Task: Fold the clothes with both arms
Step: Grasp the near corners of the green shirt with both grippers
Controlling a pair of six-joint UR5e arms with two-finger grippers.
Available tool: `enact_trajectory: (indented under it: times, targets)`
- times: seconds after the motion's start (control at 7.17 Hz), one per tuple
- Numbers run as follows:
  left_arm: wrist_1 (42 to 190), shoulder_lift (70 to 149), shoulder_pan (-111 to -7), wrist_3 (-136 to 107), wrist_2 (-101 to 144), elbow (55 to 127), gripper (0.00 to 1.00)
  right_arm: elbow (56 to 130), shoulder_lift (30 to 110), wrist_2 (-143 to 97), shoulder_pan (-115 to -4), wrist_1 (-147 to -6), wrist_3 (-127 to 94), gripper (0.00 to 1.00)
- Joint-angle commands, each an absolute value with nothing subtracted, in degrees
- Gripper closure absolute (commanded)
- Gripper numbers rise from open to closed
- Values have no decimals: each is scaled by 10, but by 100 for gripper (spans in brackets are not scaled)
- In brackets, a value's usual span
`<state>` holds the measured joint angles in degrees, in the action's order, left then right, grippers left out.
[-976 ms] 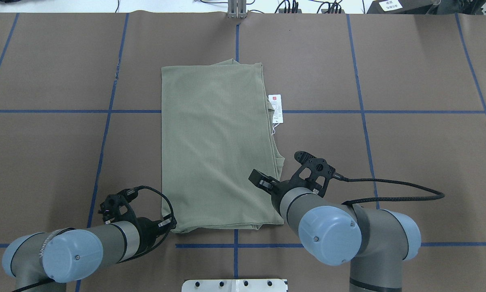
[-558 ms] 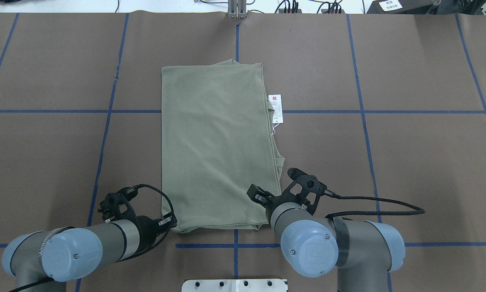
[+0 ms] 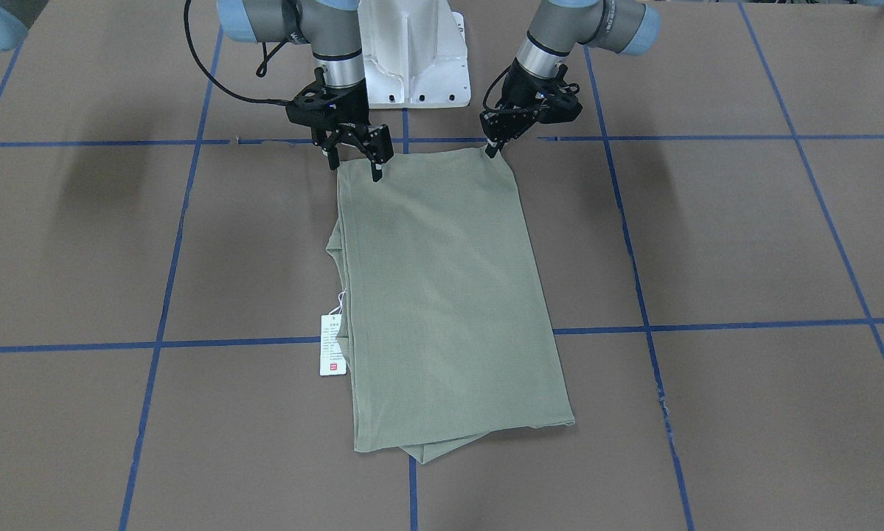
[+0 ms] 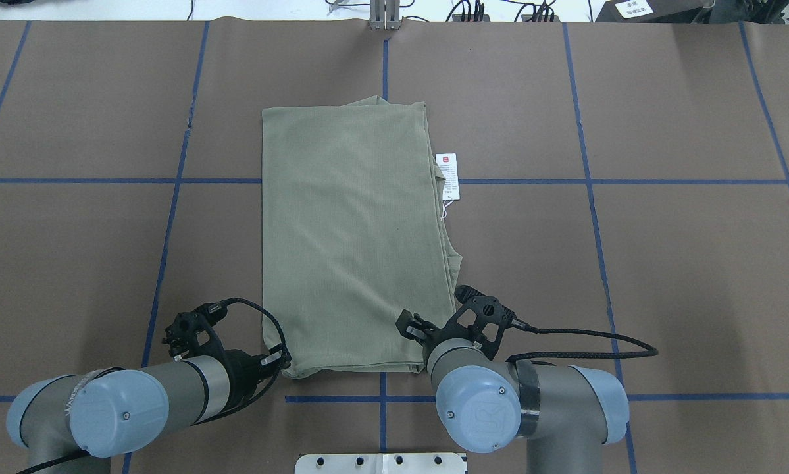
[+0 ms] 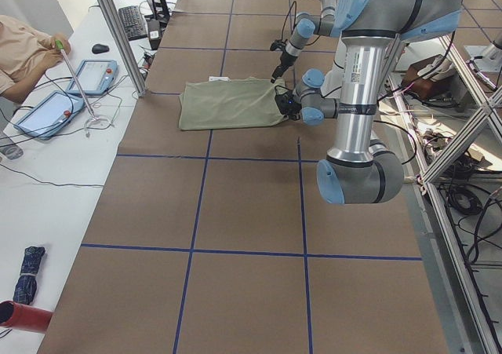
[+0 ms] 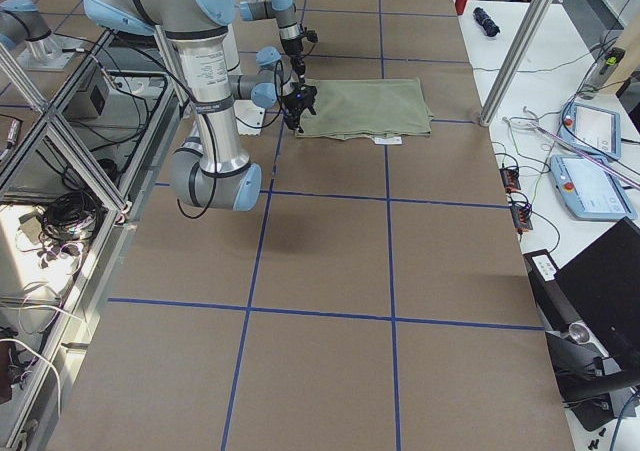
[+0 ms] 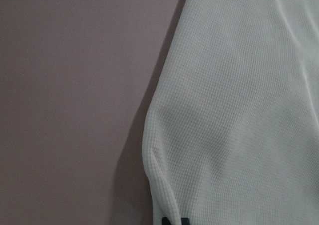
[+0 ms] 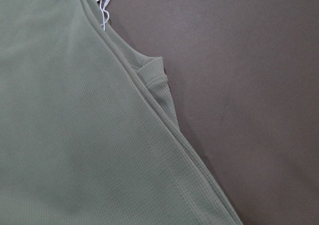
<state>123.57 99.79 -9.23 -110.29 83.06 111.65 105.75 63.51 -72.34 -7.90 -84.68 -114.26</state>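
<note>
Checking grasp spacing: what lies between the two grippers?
Only the robot-side edge of the shirt, running from left gripper to right gripper, seen in the front-facing view.

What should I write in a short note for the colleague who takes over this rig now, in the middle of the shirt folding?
Left gripper: shut on the near left corner of the shirt, as far as its wrist view shows.
Right gripper: open, just above the near right corner, holding nothing.
Shirt: flat on the table, with its hang tag sticking out on the robot's right.
Done: it is folded into a long narrow rectangle.
Left to do: probably close the open gripper on its corner, then carry the near edge over to the far edge with both arms.
</note>
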Motion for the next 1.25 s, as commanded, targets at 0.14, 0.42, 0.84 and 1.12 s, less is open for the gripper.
enact_trajectory:
  times: [0.14, 0.42, 0.84, 1.12]
  targets:
    - [1236, 998, -93, -1100, 831, 1116, 100, 1041, 625, -722, -69, -846, -1144, 2]
    - [1236, 998, -93, -1100, 831, 1116, 100, 1040, 627, -721, -68, -846, -1143, 8]
    - [1236, 998, -94, -1100, 831, 1116, 100, 1040, 625, -721, -68, -846, -1164, 47]
    - [1236, 998, -95, -1100, 831, 1116, 100, 1038, 617, -720, -68, -846, -1179, 80]
